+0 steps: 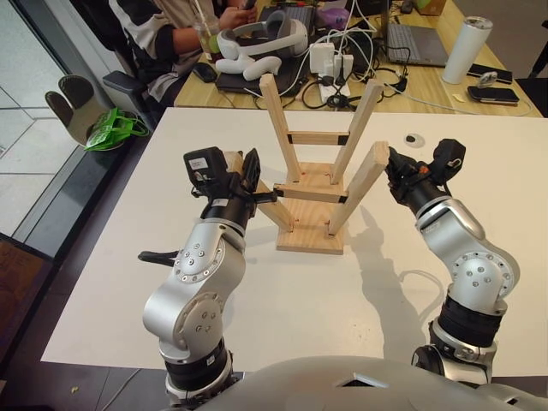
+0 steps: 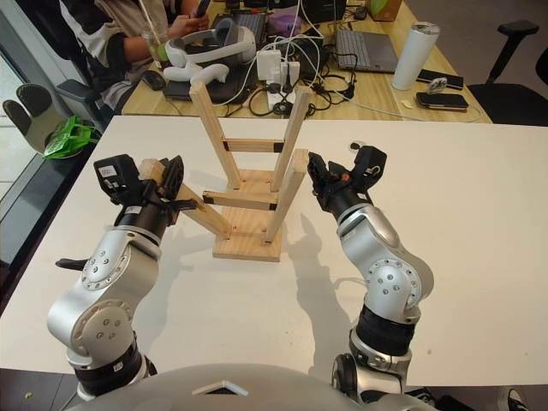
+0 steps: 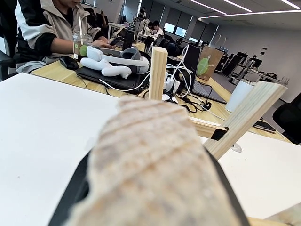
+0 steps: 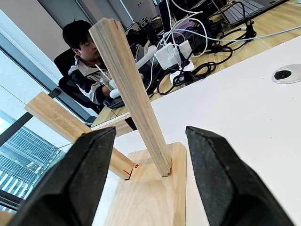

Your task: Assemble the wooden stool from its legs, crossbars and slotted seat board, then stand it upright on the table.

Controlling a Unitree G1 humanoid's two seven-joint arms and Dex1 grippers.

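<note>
Stool sits upside down mid-table, seat board flat on the top, 4 legs & crossbars up. L gripper is clamped round the near-left leg, which splays out left. R gripper is part open w/ nothing held, just right of the near-right leg top.

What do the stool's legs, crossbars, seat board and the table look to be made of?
Every leg, crossbar and the seat board: pale bare-looking wood with visible grain, probably softwood, no obvious varnish. Crossbar ends are black, paint or sleeves, unclear. The table: smooth matte white surface, perhaps laminate.
</note>
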